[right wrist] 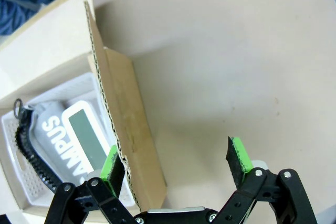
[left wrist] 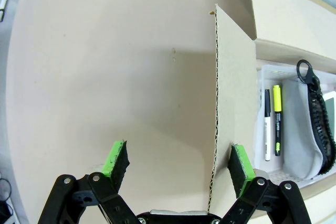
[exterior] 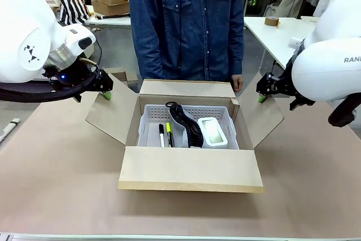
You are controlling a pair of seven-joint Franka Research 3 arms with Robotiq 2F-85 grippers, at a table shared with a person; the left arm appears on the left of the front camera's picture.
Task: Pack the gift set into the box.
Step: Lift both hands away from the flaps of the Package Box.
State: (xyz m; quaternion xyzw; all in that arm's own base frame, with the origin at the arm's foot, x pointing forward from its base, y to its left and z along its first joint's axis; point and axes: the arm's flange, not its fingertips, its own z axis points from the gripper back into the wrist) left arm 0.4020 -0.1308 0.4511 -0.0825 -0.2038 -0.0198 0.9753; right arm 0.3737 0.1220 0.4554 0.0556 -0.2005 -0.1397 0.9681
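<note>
Brown cardboard box point(exterior: 190, 169) open on table point(exterior: 56, 167), four flaps splayed, inside a white basket point(exterior: 148, 118) holding two pens point(exterior: 164, 135), grey zip pouch point(exterior: 189, 125), white case point(exterior: 214, 132)

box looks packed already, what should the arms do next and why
Probably close both grippers on the side flaps, ready to fold them in: left gripper and right gripper are open, each astride a flap edge, and the basket already sits in the box.

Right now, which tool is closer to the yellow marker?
Left. The left tool straddles the side flap nearest the yellow marker; the right tool straddles the opposite flap, across the white basket.
</note>
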